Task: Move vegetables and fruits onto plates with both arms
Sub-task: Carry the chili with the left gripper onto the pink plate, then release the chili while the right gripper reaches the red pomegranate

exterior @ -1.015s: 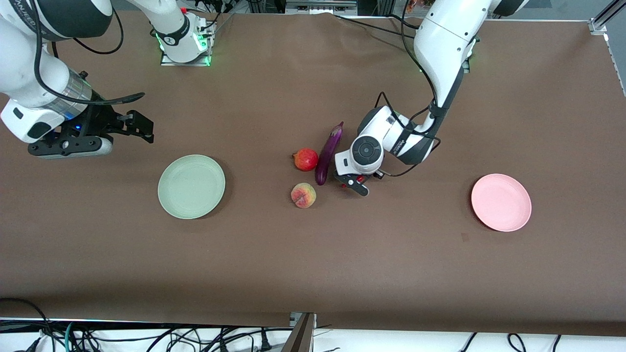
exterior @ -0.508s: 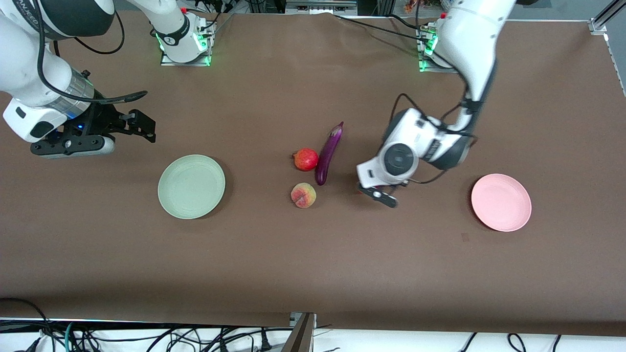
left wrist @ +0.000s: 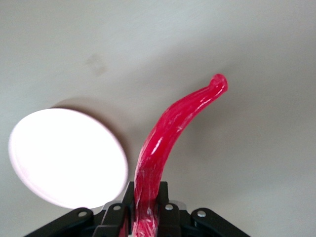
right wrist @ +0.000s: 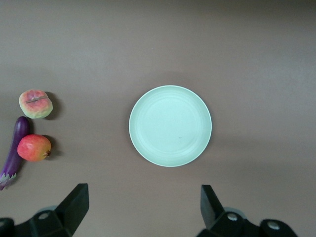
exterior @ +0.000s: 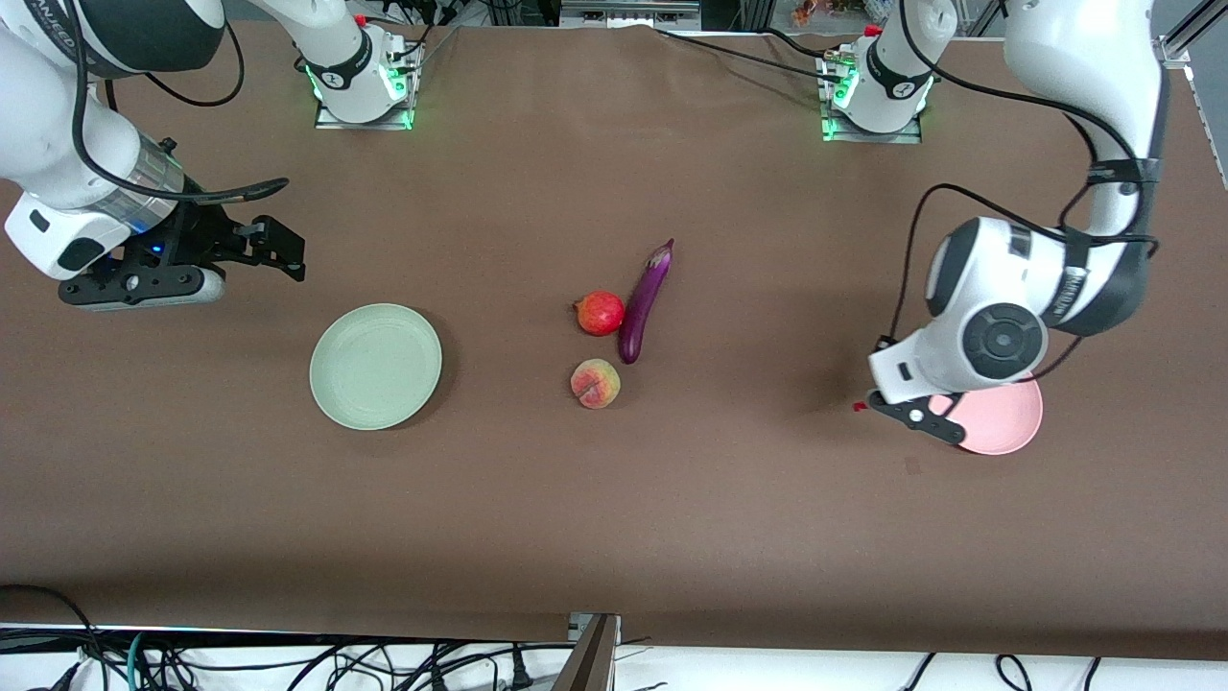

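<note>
From the front, the left gripper (exterior: 911,415) carries the chili pepper (exterior: 860,407) toward the pink plate. Left wrist view: fingers clenched on it. Right wrist view: right gripper (right wrist: 143,207) spread, waiting high beside the green plate (right wrist: 170,126). Next, centre and release.

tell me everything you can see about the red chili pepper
The chili pepper is slim, curved, glossy bright red and looks like smooth plastic, tapering to a small bent tip. Its thick end is clamped between the fingers of the left gripper, with the rest sticking out free into the air. It hangs above the brown table, just beside the rim of the pink plate and not yet over it. In the front view only its tip shows, poking out past the gripper. Nothing else touches it.
</note>
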Controlling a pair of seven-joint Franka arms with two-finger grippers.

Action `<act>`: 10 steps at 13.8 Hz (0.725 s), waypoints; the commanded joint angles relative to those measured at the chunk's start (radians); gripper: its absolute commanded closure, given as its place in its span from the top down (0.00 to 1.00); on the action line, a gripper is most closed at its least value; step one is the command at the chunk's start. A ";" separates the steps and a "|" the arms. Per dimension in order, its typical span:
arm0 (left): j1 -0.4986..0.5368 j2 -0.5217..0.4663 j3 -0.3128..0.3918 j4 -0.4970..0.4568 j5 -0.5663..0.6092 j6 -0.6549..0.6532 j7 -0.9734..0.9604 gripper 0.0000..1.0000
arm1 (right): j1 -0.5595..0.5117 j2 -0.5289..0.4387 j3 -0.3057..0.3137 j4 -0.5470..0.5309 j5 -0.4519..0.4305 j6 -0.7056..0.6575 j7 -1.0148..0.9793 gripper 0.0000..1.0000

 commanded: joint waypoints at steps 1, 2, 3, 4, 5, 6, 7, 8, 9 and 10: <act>0.139 0.010 -0.013 -0.008 0.024 0.002 0.185 0.09 | 0.000 -0.011 0.005 -0.007 0.012 0.037 0.000 1.00; 0.173 0.026 -0.012 -0.006 0.024 0.006 0.223 0.09 | 0.000 -0.011 0.005 -0.007 0.012 0.035 0.009 1.00; 0.197 0.044 -0.012 -0.008 0.024 0.025 0.237 0.09 | 0.003 -0.010 0.004 -0.008 0.012 0.028 0.009 1.00; 0.235 0.073 -0.010 -0.008 0.038 0.061 0.242 0.09 | 0.002 -0.008 0.004 -0.008 0.012 0.029 0.009 1.00; 0.271 0.095 -0.012 -0.010 0.059 0.095 0.244 0.09 | 0.003 -0.007 0.004 -0.008 0.012 0.028 0.009 1.00; 0.285 0.121 -0.012 -0.008 0.063 0.126 0.251 0.10 | 0.002 -0.007 0.004 -0.008 0.009 0.026 0.004 1.00; 0.288 0.139 -0.012 -0.008 0.061 0.150 0.264 0.10 | 0.000 0.001 0.004 -0.008 0.009 0.025 -0.014 1.00; 0.291 0.145 -0.012 -0.008 0.061 0.158 0.265 0.13 | 0.005 0.025 0.004 -0.013 0.007 0.006 -0.011 1.00; 0.291 0.147 -0.012 -0.006 0.061 0.158 0.265 0.18 | 0.014 0.051 0.005 -0.011 0.006 -0.050 -0.014 1.00; 0.291 0.147 -0.012 -0.006 0.063 0.158 0.267 0.29 | 0.025 0.058 0.005 -0.011 0.007 -0.098 -0.011 1.00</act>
